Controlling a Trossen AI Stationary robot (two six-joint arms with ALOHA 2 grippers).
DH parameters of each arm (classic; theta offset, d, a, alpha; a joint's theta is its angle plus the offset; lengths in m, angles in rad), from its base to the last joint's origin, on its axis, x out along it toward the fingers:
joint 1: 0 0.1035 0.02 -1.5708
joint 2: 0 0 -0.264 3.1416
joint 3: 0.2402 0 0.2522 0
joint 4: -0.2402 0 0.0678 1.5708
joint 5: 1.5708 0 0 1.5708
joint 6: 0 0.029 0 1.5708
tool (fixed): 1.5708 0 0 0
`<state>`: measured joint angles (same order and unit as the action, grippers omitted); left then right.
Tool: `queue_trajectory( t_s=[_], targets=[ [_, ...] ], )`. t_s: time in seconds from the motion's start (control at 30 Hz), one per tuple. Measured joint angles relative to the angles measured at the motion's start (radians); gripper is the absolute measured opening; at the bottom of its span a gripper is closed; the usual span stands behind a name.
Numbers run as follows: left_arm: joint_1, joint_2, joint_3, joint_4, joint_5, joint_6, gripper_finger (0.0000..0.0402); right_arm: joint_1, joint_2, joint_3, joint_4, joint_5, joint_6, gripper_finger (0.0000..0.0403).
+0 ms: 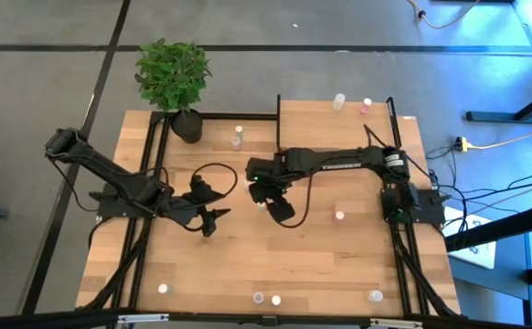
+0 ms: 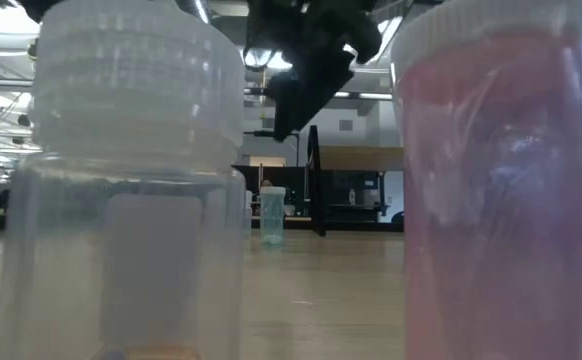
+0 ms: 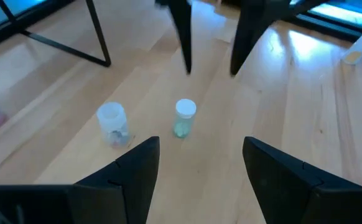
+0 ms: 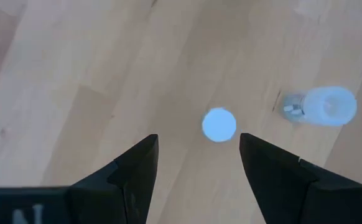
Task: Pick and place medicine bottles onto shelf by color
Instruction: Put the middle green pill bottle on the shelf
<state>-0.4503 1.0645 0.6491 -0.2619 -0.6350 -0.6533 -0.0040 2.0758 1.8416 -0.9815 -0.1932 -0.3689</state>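
Note:
Small medicine bottles stand scattered on the wooden table. The shelf stands at the far right with two bottles on it. My right gripper hangs open over the table's middle, pointing steeply down. Below it a bottle with a bluish cap stands upright, beyond the fingertips and untouched. A clear bottle stands upright next to it. My left gripper is open left of the middle, above the table. In the left wrist view a white-capped bottle and a green one stand ahead of my left gripper.
A potted plant stands at the far left corner. A white-capped pink bottle stands right of the middle. Several more bottles stand along the near edge, two of them looming large in the low view. Black frame rails run along both table sides.

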Motion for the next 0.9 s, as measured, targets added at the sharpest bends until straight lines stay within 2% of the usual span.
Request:
queue_trajectory(
  t_s=[0.43, 0.63, 0.9],
  targets=[
    [-0.002, 0.0, 0.0, -0.001, -0.011, -0.02, 0.0226, -0.002, 0.103, 0.0, 0.05, -0.009, 0.046, 0.0229],
    [-0.002, 0.0, 0.0, -0.001, -0.011, -0.021, 0.0226, -0.002, 0.107, 0.0, 0.062, 0.04, 0.046, 0.0229],
    [-0.002, 0.001, 0.0, -0.001, -0.011, -0.025, 0.0226, -0.002, 0.107, 0.0, 0.066, 0.042, 0.046, 0.0229]
  ],
)
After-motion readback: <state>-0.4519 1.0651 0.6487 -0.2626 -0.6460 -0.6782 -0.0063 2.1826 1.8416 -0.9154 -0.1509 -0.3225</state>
